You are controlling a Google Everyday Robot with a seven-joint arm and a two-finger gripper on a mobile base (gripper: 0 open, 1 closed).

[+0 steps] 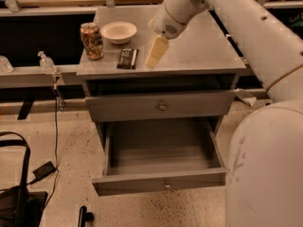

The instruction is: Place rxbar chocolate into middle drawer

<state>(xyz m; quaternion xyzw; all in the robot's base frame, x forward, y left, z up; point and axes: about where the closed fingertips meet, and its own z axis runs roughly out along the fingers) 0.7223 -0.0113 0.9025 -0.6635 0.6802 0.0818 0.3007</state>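
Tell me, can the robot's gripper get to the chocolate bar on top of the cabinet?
Probably yes. The gripper hangs just beside the rxbar chocolate, with nothing between them. The bar lies flat and uncovered on the cabinet top; the can and bowl stand apart from it.

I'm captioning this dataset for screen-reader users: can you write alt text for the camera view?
The pale gripper of a white robot arm hangs beside a small flat dark wrapped bar lying on a grey cabinet top, near a patterned drink can and cream bowl. Below, the lower grey knobbed metal drawer stands pulled open and empty.
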